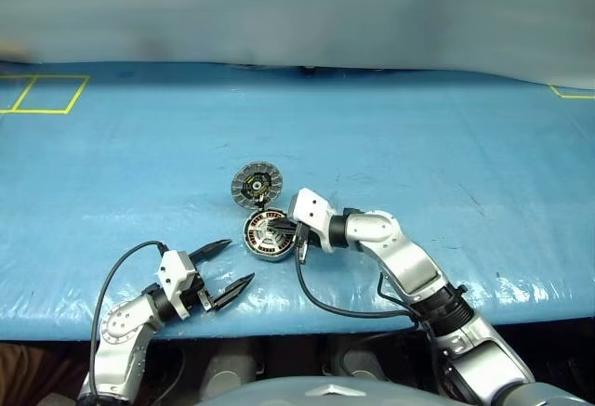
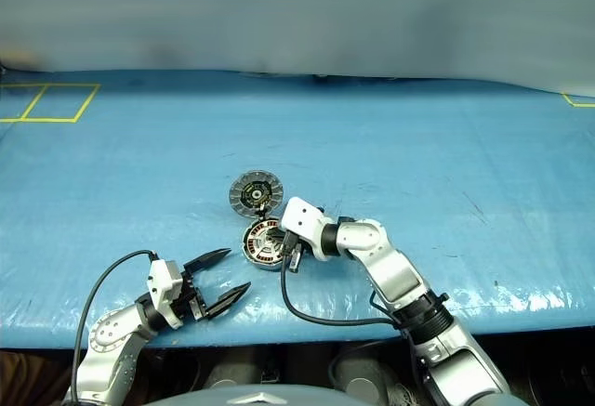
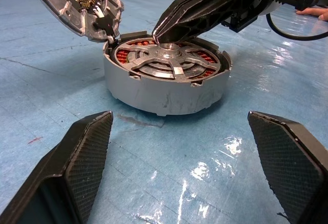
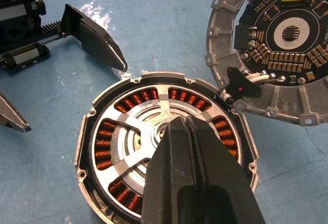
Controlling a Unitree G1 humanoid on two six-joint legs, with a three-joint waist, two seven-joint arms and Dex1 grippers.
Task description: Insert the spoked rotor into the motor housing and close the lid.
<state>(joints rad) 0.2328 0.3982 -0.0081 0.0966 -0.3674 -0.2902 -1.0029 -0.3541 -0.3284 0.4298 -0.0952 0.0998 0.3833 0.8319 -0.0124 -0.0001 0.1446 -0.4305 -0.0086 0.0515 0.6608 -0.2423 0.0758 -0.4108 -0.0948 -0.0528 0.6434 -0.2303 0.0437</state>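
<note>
The silvery spoked rotor [image 4: 134,141] sits inside the round motor housing [image 3: 164,93], copper windings showing between its spokes. The right tool [image 4: 180,126] rests pinched shut on the rotor's hub. The segmented grey lid [image 4: 279,44] stands tilted open beside the housing on the blue table [image 1: 418,146], and the left tool [image 1: 226,263] gapes wide nearby.

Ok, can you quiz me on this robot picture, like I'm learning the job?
1. True or false: the spoked rotor already sits inside the motor housing.
2. Which gripper has its jaws wide open: A) left gripper, B) right gripper?
3. Fill in: the lid stands ____ beside the housing.

Key:
1. True; its spokes lie over the copper windings.
2. A; the right gripper's jaws are shut, tips on the rotor's hub.
3. Open (tilted up), joined at the housing's rim, not yet closed.
</note>
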